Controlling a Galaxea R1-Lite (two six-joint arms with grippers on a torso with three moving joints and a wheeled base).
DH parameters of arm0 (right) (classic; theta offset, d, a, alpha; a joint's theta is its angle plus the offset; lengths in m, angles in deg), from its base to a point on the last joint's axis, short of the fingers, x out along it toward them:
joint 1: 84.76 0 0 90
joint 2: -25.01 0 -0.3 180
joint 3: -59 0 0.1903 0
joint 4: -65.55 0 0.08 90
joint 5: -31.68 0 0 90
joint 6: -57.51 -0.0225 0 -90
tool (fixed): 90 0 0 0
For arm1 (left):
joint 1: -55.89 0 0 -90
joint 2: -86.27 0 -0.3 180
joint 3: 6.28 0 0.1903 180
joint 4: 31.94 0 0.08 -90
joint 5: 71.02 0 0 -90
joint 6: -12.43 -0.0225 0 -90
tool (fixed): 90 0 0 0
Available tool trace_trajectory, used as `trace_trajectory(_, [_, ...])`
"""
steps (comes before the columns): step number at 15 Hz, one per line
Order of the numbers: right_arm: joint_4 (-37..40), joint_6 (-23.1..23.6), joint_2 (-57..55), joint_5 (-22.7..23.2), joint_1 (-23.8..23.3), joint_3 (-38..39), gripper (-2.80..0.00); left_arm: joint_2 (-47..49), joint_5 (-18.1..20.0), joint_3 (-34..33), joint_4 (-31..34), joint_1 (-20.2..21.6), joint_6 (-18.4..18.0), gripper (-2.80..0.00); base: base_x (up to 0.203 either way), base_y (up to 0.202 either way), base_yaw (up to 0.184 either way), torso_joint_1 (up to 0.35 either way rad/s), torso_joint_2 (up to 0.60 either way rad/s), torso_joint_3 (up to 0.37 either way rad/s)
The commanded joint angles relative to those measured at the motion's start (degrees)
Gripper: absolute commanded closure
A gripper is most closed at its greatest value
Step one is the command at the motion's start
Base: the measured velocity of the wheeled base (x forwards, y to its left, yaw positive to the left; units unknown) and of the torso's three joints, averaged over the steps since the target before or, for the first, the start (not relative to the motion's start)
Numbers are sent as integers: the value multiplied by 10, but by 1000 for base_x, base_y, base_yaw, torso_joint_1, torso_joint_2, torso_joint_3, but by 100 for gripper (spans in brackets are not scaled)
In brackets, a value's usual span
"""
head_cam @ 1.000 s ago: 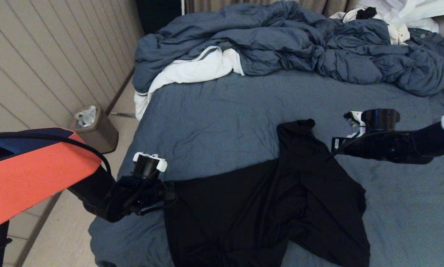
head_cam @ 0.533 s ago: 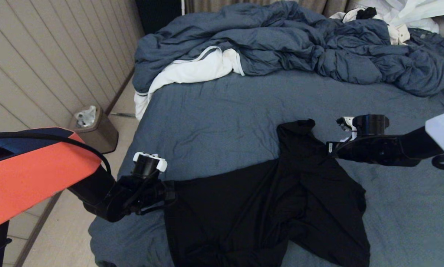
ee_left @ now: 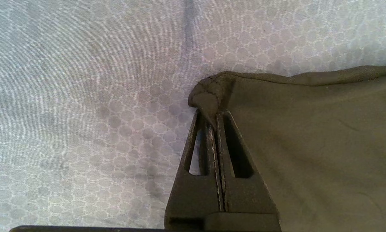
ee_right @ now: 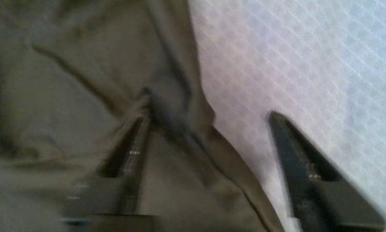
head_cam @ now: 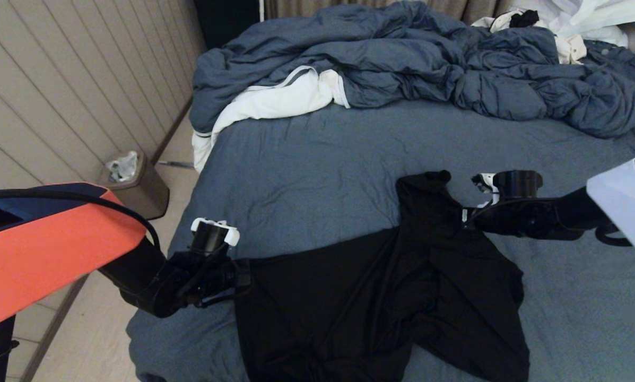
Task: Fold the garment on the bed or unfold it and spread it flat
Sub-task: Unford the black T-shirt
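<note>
The black garment (head_cam: 359,297) lies partly spread on the near part of the bed (head_cam: 322,159), with a narrow part reaching toward the far side. My left gripper (head_cam: 241,278) sits at the garment's left corner, shut on it. The left wrist view shows that corner (ee_left: 209,93) bunched between the tips of the left gripper (ee_left: 213,114). My right gripper (head_cam: 463,215) hovers low at the garment's upper right edge, open. In the right wrist view one of its fingers (ee_right: 138,138) is over the garment (ee_right: 83,80), the other over bare sheet, and the right gripper (ee_right: 208,105) straddles the cloth's edge.
A rumpled blue duvet (head_cam: 402,58) with white lining fills the far side of the bed. White clothes (head_cam: 577,21) are piled at the far right. A waste bin (head_cam: 134,183) stands on the floor by the panelled wall, left of the bed.
My right gripper has opened and moved left and down, from beside the garment onto its upper right edge. The left gripper and the garment's left corner have not moved.
</note>
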Motion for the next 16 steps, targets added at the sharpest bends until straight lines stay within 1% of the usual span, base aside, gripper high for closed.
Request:
trace_trajectory(1, [-1,1,-17,-1,4,-20,0,4,-1,0,-2,0,2,0,0,0,0,0,0,0])
trace_trajectory(4, [-5,1,-33,-2,4,-38,0,5,-1,0,-8,0,2,0,0,0,0,0,0,0])
trace_trajectory(11, [-6,-5,-8,-6,11,-46,0,-14,-8,21,-8,5,-1,0,0,0,0,0,0,0])
trace_trajectory(14, [-6,-7,-3,-20,16,-78,0,-31,-9,59,3,34,-3,0,0,0,0,0,0,0])
trace_trajectory(16, [-6,-6,-12,-48,18,-111,0,-31,-9,102,28,52,-3,0,0,0,0,0,0,0])
